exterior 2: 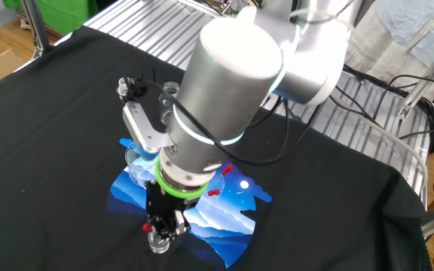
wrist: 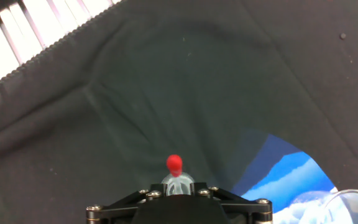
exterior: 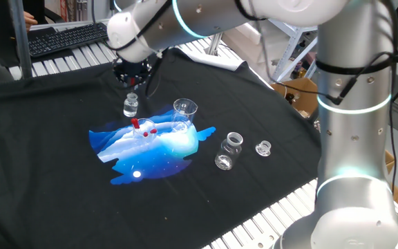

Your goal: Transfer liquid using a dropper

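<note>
- One dropper (wrist: 174, 163) was the thing to handle. In the hand view only its red bulb showed, just past the fingertips and over the mouth of a small clear vial (exterior: 130, 105).
- From the other fixed view, a speck of red sat level with the gripper (exterior 2: 164, 222), directly above that vial. The slim tube itself was too small to make out.
- Whether the jaws pinched the bulb or merely stood narrow beside it could not be told. They were drawn close together, pointing steeply down.
- Judged by its look, the dropper would be very light and easy to knock askew.
- The rubber bulb looked soft and would give under pressure. A hard pinch would probably expel liquid or air, so a gentle hold seemed right until it was time to squeeze.
- The clear tube looked stiff, smooth and likely brittle, which would make it a poor place to clamp.
- A hold low on the bulb, near its neck, seemed the best choice.
- The glass beaker (exterior: 184, 111) stood apart on the blue print of the black cloth (exterior: 54, 173), and likewise looked fragile and easy to tip.
</note>
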You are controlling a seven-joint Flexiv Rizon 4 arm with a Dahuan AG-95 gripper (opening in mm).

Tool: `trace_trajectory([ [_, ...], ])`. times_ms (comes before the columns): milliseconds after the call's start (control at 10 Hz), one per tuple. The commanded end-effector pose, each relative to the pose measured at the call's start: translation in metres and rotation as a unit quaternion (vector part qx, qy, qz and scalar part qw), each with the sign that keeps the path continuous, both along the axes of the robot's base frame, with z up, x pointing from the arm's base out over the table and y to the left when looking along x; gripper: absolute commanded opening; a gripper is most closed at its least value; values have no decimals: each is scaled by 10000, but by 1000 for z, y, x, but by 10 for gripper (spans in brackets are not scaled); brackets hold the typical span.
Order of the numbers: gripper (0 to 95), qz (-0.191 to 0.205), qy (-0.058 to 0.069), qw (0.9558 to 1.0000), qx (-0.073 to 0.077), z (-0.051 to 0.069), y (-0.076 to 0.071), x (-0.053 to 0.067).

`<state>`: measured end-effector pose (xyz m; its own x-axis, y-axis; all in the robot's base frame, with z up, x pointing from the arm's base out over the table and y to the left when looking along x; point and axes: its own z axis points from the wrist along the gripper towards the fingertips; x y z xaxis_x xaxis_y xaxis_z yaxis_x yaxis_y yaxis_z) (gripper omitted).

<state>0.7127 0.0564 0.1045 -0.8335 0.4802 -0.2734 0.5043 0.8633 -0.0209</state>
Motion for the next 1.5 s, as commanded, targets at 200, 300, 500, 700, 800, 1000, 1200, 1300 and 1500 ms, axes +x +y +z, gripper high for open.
trace_trajectory([
  [200,190,12,17,10000,-25,3,-1,-1],
  [300,190,12,16,10000,-23,3,-1,0],
  [500,190,13,-3,10000,-31,2,-2,1],
  [700,190,28,-9,10000,-34,2,-3,3],
  [800,190,40,-19,10000,-38,2,-4,3],
  [1000,0,72,-17,10000,-48,2,-4,3],
  [1200,0,71,-14,10000,-51,2,-4,3],
  [1300,0,71,-11,10000,-49,2,-5,3],
  [1500,0,75,-4,10000,-53,2,-5,3],
])
